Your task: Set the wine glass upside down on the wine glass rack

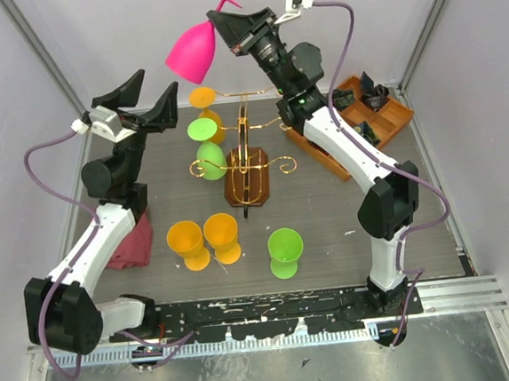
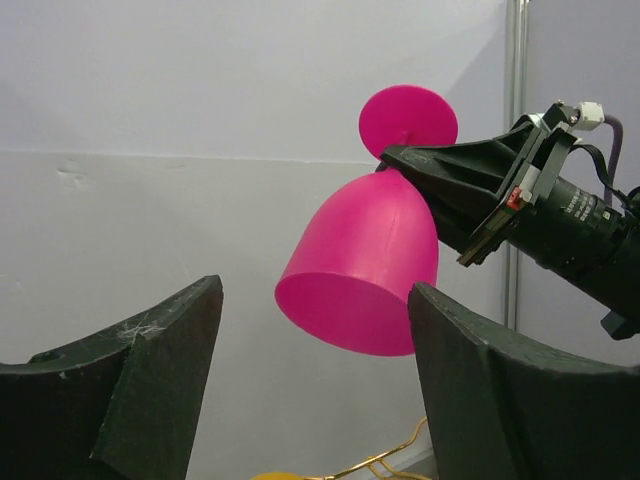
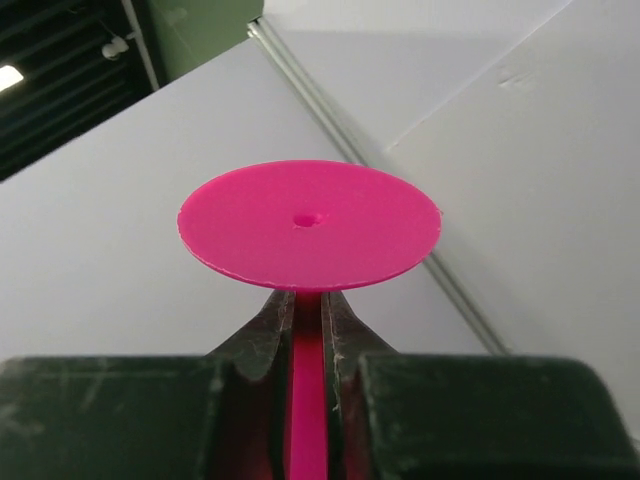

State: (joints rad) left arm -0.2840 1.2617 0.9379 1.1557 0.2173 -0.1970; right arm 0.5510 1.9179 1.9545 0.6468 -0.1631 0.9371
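My right gripper [image 1: 221,17] is shut on the stem of a pink wine glass [image 1: 194,51] and holds it high above the table's back, bowl down and tilted left, foot up. In the right wrist view the pink foot [image 3: 308,224] sits just above my closed fingers. The left wrist view shows the pink bowl [image 2: 362,265] beyond my open left gripper [image 2: 315,385]. My left gripper [image 1: 146,100] is open and empty, to the left of the glass. The wine glass rack [image 1: 248,169] has a dark brown base and gold wire arms; an orange glass [image 1: 204,99] and a green glass [image 1: 206,146] hang on its left side.
Two orange glasses [image 1: 207,241] and a green glass [image 1: 286,251] stand on the table in front of the rack. An orange compartment tray [image 1: 393,122] sits at the back right. A dark red cloth [image 1: 131,244] lies by the left arm.
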